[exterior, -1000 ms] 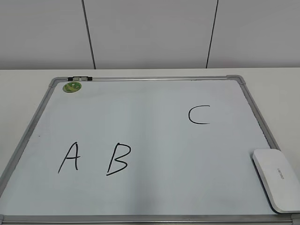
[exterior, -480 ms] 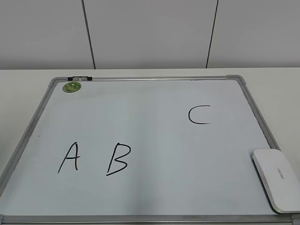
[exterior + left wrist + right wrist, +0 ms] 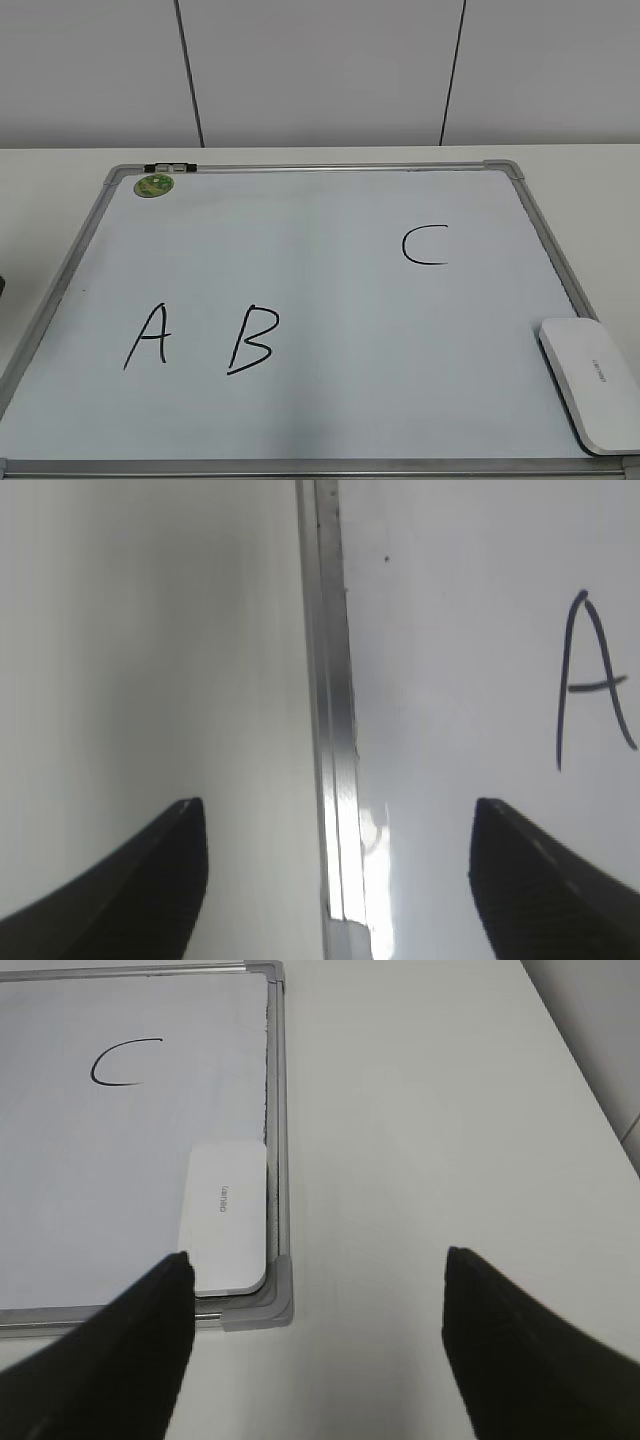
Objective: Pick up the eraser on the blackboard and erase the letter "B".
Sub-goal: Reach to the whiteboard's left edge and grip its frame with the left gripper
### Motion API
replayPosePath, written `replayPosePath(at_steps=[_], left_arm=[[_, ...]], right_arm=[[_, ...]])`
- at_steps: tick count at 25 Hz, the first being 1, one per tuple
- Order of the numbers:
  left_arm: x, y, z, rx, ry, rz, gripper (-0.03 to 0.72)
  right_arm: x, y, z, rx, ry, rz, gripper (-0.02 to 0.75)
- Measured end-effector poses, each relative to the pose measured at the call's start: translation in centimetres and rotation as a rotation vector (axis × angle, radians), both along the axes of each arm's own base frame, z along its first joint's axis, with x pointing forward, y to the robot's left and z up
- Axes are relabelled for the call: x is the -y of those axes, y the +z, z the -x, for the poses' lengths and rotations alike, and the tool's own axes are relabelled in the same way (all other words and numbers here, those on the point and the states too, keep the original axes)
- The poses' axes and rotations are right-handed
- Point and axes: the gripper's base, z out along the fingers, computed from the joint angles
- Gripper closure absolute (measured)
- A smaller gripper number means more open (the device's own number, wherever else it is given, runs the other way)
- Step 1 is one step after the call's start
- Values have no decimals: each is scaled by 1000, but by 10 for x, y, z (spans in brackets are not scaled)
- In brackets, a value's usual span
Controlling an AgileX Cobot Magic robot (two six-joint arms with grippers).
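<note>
The eraser [image 3: 592, 383] lay at the blackboard's [image 3: 300, 170] near-right corner; both grippers [image 3: 335, 880] [image 3: 315, 1340] hung spread, holding nothing, over its side edges.

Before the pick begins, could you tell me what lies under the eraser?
The eraser lies flat on the blackboard, in its near right corner by the frame. Its underside, and the patch of board beneath it, are covered, so any marks there cannot be seen.
</note>
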Motion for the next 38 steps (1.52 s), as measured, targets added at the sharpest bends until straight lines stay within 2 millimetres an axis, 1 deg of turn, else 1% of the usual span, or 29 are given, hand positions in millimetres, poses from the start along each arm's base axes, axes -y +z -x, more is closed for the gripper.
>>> replayPosePath(at_steps=[4, 7, 10, 12, 14, 18, 21, 25, 30, 38], left_arm=[[-1, -4, -36, -22, -1, 1, 97], [-1, -12, -62, -56, -4, 3, 99], [-1, -18, -85, -101, -10, 8, 121], [-1, -24, -99, -138, -16, 12, 154], [-1, -29, -113, -173, -22, 15, 207], [-1, -40, -134, -232, -31, 21, 320], [-1, -47, -144, -244, -35, 22, 358], [-1, -53, -152, -245, -55, 16, 370], [-2, -56, -155, -230, -70, -4, 375], [-3, -55, -159, -189, -78, -19, 411]], right_arm=[[0, 0, 0, 0, 0, 0, 147], [0, 0, 0, 0, 0, 0, 147], [0, 0, 0, 0, 0, 0, 147], [0, 0, 0, 0, 0, 0, 147], [0, 0, 0, 0, 0, 0, 147], [0, 0, 0, 0, 0, 0, 147], [0, 0, 0, 0, 0, 0, 147], [0, 0, 0, 0, 0, 0, 147], [0, 0, 0, 0, 0, 0, 147], [0, 0, 0, 0, 0, 0, 147]])
